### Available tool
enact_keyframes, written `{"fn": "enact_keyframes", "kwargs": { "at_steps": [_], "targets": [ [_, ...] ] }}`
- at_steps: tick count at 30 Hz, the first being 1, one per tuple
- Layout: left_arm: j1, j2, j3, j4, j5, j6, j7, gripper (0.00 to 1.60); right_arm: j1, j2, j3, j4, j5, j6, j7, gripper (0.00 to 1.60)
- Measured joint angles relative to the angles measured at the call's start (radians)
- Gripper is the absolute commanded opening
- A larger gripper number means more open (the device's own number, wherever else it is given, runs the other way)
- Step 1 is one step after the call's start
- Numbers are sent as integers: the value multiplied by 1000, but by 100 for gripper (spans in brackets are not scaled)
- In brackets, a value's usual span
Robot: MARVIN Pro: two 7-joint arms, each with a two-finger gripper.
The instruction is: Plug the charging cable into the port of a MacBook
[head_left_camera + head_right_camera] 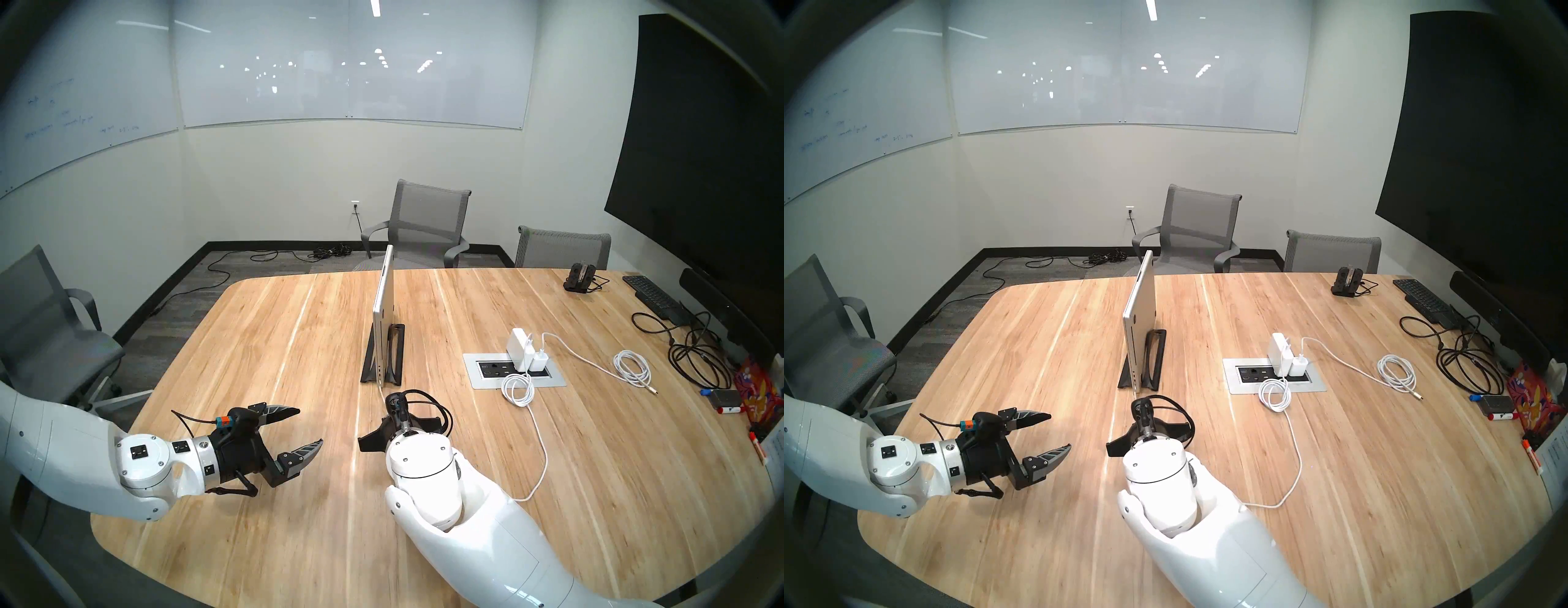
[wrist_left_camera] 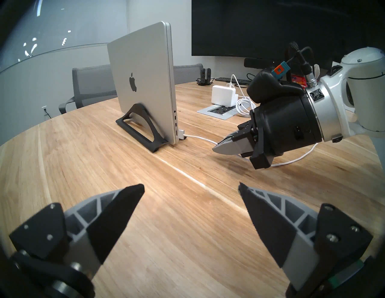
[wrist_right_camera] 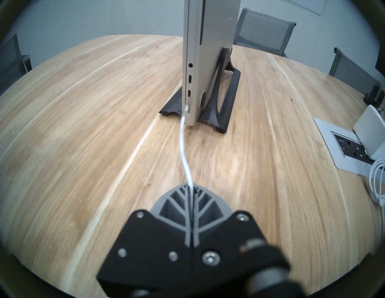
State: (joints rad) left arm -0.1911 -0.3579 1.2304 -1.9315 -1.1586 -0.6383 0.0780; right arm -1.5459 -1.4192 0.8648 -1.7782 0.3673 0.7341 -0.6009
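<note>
The silver MacBook (image 1: 384, 310) (image 2: 141, 83) stands on edge in a black stand (image 1: 396, 352) mid-table, its port edge facing me. The charging cable (image 3: 183, 145) (image 1: 544, 450) is thin and white, and its flat connector (image 3: 187, 109) (image 2: 180, 134) sits against the lowest port. A short way back from the connector, my right gripper (image 3: 190, 185) (image 2: 216, 148) is shut on the cord, just above the table. In the head views its fingers are hidden under the wrist. My left gripper (image 1: 310, 426) (image 2: 191, 186) hovers open and empty to the left, pointing at the laptop.
A recessed power hub (image 1: 475, 373) holds a white charger brick (image 1: 518, 346), with cable loops beside it. A neatly coiled white cable (image 1: 632, 369), black cables (image 1: 695, 361), a black keyboard (image 1: 653, 297) and markers lie at the right. Grey chairs ring the wooden table (image 1: 297, 530).
</note>
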Motion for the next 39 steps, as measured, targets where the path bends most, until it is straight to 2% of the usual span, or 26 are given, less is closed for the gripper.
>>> {"fn": "enact_keyframes", "kwargs": {
  "at_steps": [39],
  "targets": [
    [0, 0, 0, 0, 0, 0, 0, 160, 44, 9, -65, 59, -86, -4, -11, 0]
  ]
}}
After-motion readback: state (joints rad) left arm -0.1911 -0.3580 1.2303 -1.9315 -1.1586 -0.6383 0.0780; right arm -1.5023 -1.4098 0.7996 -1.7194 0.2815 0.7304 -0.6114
